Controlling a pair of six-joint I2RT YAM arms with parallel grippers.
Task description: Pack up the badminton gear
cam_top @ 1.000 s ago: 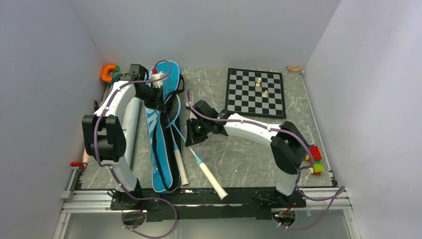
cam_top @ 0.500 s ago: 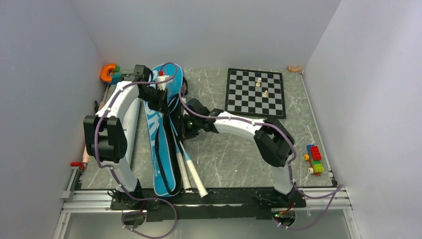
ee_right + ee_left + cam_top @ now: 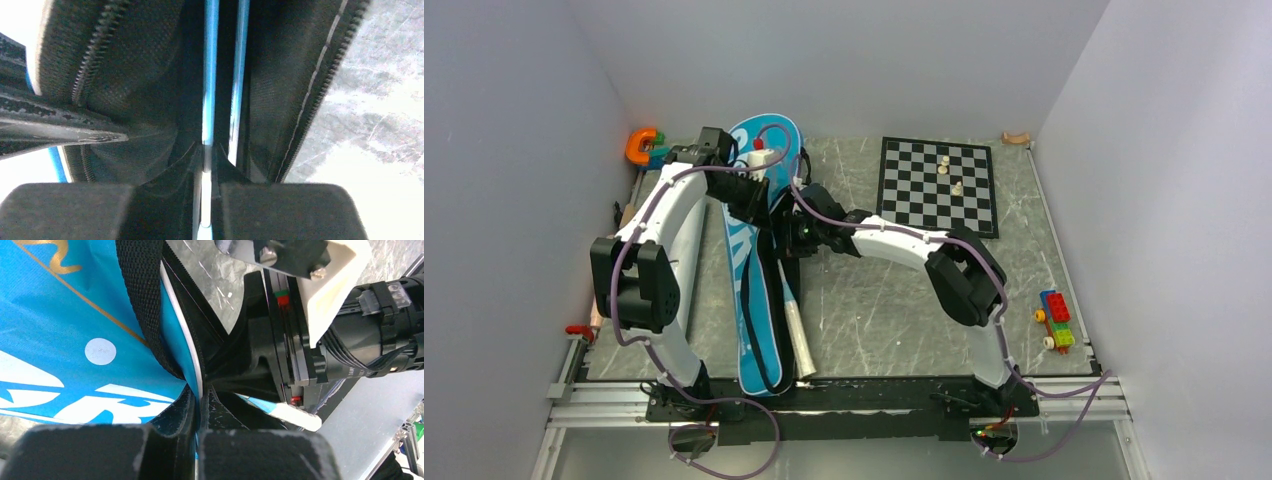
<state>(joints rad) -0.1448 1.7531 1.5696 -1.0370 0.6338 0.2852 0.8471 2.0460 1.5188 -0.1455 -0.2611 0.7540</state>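
Our left gripper is clamping the white-piped edge of the blue racket bag, and we are holding its zip opening apart. Our right gripper is pinching the thin blue shaft of one racket inside the black lining, with the second racket lying just beside it. The bag is lying lengthwise on the table's left side, its white handles sticking out toward the near edge. A chessboard with two pale pieces is sitting far right, and toy bricks are resting by the right wall.
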